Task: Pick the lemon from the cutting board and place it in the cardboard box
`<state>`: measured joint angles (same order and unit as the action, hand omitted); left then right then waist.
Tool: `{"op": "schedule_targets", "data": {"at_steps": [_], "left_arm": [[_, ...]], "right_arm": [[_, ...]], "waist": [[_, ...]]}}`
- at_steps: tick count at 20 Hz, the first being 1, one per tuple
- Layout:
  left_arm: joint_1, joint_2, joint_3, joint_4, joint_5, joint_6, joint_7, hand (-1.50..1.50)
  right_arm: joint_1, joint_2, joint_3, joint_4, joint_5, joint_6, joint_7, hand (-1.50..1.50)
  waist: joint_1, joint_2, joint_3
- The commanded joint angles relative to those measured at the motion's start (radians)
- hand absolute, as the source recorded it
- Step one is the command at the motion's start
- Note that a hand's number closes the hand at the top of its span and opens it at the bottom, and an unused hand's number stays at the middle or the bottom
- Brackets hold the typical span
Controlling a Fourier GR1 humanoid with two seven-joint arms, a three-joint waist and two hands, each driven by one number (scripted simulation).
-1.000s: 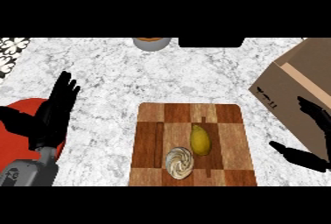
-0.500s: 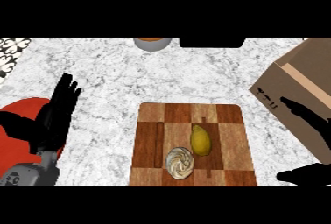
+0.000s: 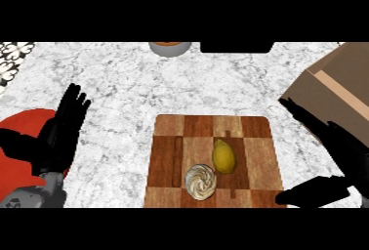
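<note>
A yellow lemon lies on the wooden cutting board, right of its middle. The cardboard box stands at the counter's right edge, partly cut off by the view. My right hand is open, fingers straight and pointing up-left beside the board's right edge and below the box, with the thumb spread toward the board's lower right corner. It is apart from the lemon. My left hand rests open at the left, fingers up, holding nothing.
A pale round swirled object sits on the board just below-left of the lemon. A red plate lies under my left hand. A grey bowl and a dark object stand at the far edge.
My right hand has moved left and up toward the board's right edge, its fingers stretching further along the box's side. The left hand, lemon and board have stayed put.
</note>
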<state>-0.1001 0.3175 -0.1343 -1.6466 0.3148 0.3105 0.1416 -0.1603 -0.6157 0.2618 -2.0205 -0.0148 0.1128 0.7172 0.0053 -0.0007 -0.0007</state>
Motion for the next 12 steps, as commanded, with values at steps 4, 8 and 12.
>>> {"op": "schedule_targets", "data": {"at_steps": [4, 8, 12], "left_arm": [[-0.016, -0.002, 0.068, 0.043, 0.009, -0.076, -0.005, 0.00], [0.015, -0.026, 0.064, -0.018, -0.024, -0.074, 0.030, 0.00], [0.027, -0.069, 0.072, 0.016, -0.053, -0.084, -0.005, 0.00]], "right_arm": [[-0.095, 0.090, 0.028, 0.025, 0.098, 0.052, 0.183, -1.50], [-0.033, 0.221, 0.091, 0.041, 0.186, 0.025, 0.152, -1.50], [-0.037, 0.289, 0.108, 0.089, 0.242, 0.050, 0.141, -1.50]], "waist": [[-0.002, 0.001, 0.000], [-0.002, 0.000, 0.001], [-0.003, 0.000, 0.001]]}}
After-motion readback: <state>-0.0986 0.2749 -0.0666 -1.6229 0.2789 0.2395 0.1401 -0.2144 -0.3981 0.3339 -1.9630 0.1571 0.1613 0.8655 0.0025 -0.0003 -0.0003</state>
